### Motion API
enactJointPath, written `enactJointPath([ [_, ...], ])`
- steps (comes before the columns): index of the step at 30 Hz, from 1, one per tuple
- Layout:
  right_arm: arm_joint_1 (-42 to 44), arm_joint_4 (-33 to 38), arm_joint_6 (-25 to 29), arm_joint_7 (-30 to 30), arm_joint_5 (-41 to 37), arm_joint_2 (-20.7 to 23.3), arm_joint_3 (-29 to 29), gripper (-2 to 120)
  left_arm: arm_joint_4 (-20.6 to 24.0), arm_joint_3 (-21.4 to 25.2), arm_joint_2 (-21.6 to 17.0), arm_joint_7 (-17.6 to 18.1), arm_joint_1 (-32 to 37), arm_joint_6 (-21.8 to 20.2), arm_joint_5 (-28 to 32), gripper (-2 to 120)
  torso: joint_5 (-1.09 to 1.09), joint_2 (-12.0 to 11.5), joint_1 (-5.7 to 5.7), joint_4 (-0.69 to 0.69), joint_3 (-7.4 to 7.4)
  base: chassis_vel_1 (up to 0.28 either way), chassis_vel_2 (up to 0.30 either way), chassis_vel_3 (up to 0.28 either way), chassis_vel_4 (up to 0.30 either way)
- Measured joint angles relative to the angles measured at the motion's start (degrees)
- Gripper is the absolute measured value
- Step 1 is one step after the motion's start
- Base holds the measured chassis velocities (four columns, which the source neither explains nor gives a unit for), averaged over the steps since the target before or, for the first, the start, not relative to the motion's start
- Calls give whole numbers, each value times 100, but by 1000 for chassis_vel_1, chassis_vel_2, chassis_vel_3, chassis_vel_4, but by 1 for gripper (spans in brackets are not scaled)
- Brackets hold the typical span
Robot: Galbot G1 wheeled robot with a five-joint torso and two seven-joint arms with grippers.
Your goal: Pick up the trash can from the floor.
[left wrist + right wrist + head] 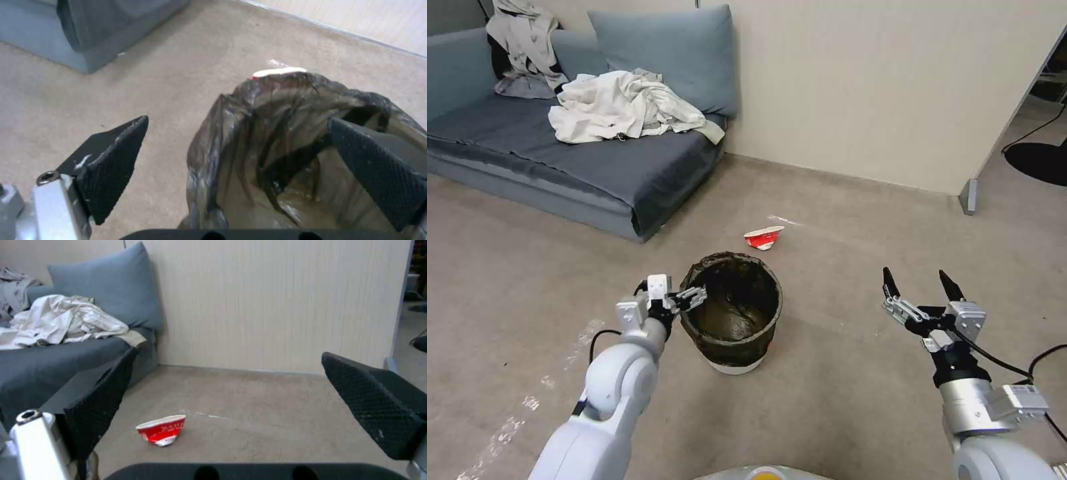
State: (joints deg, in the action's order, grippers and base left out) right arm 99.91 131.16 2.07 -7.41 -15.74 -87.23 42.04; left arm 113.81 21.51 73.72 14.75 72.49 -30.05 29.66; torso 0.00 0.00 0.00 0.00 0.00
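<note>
The trash can [739, 347], a small white bin lined with a dark bag, stands upright on the beige floor [854, 373] in front of me. My left gripper [696, 297] is open at the can's left rim. In the left wrist view the gripper [236, 120] straddles the bag-covered rim [213, 150]: one finger [111, 160] is outside the trash can [267, 140] and the other [378, 166] is inside it. My right gripper [914, 273] hangs open and empty to the right of the can, well apart from it.
A crushed red-and-white cup [764, 237] lies on the floor just behind the can, also seen as the cup [162, 432]. A grey-blue sofa [560, 167] with crumpled clothes [620, 107] stands at the back left. A beige wall [894, 87] runs behind, with open floor on the right.
</note>
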Motion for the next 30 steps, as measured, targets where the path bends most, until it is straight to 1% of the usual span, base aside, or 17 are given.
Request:
enactJointPath([
  [8,69,-5,113,-77,46,-147,-1,100,1,-92,-142,204,-123,-188,24,100,-1,0,0,0,0,0,0,0,0],
  [17,58,-25,136,-81,51,-133,-19,100,38,-92,-176,362,-154,-449,47,100,0,0,0,0,0,0,0,0,0],
  [21,54,-26,144,-80,30,-98,-22,100,-49,-165,-185,410,-142,-623,-13,100,0,0,0,0,0,0,0,0,0],
  [30,58,-49,202,-74,9,-78,-25,100,-263,-256,-163,468,-139,-700,-124,100,0,0,0,0,0,0,0,0,0],
])
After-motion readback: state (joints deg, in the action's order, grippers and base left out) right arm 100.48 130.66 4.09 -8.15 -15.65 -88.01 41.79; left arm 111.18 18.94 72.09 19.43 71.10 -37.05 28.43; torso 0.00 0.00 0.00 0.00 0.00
